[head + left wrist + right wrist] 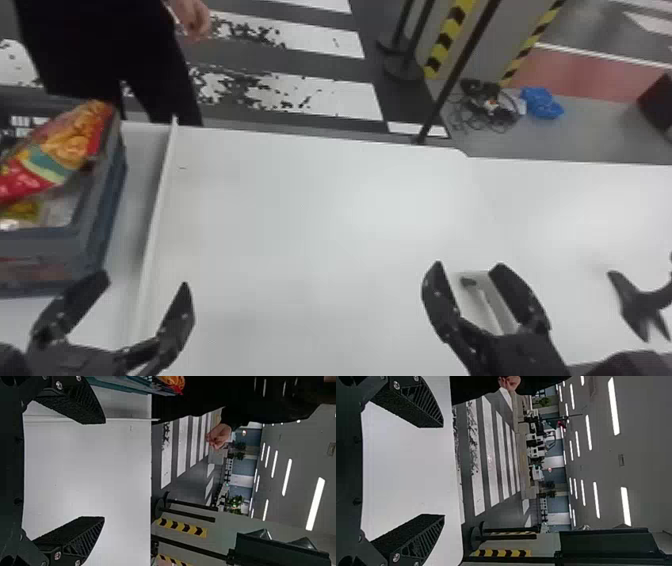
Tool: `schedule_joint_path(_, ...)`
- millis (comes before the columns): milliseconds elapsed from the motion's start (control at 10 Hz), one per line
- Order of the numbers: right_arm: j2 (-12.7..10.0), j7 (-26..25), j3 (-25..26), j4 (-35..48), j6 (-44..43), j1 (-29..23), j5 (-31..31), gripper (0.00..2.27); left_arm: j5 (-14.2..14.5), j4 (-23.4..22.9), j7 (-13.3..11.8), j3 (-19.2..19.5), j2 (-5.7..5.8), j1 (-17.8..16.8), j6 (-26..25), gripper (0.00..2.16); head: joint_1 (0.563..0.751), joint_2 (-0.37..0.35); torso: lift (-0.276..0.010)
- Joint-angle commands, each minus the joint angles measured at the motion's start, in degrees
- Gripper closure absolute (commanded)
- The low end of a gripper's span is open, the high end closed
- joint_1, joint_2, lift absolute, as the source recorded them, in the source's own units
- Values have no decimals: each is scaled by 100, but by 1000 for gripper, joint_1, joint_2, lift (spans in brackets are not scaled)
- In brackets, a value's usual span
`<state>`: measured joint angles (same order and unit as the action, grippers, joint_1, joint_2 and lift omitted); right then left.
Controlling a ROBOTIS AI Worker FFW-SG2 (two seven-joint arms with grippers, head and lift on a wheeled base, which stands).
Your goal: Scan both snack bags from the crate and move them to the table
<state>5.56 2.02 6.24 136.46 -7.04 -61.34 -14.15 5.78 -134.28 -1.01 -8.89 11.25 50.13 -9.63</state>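
Note:
At the far left of the head view, the crate (90, 227) holds a red and orange snack bag (65, 142), tilted over its contents. Lower inside is a yellow packet (22, 210), partly covered. My left gripper (145, 282) is open near the crate's front right corner, and its fingers stand apart with nothing between them in the left wrist view (104, 469). Over the table (300, 225), my right gripper (469, 267) is open too, with nothing held in the right wrist view (443, 471). A bit of the orange bag (173, 381) shows there, in the left wrist view.
A raised white strip (159, 200) runs across the table beside the crate. A small white-and-grey object (482, 302) lies beyond the right gripper's palm. Some black pronged item (642, 305) is at the right edge. A person stands behind the table.

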Motion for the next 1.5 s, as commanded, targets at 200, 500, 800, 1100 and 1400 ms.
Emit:
schedule_joint_path(200,-11,0,0,3,15,-1,0,124,37,16,-163,160,9,-153,0,140,695,-240,-87)
schedule_joint_path(500,33,0,-88,12,15,34,9,124,187,95,-206,643,-149,-786,-281,140,695,-193,-87)
schedule_joint_path(800,209,-26,-193,3,15,105,88,124,37,315,-57,933,-246,-1541,-686,140,695,-85,-87)
schedule_joint_path(1100,217,-35,-202,3,15,96,35,124,-358,825,110,740,-237,-2368,-1266,147,695,-34,-87)
schedule_joint_path(1400,226,-53,-220,-23,15,78,44,124,-815,1440,198,547,-237,-2992,-1266,144,695,-25,-87)
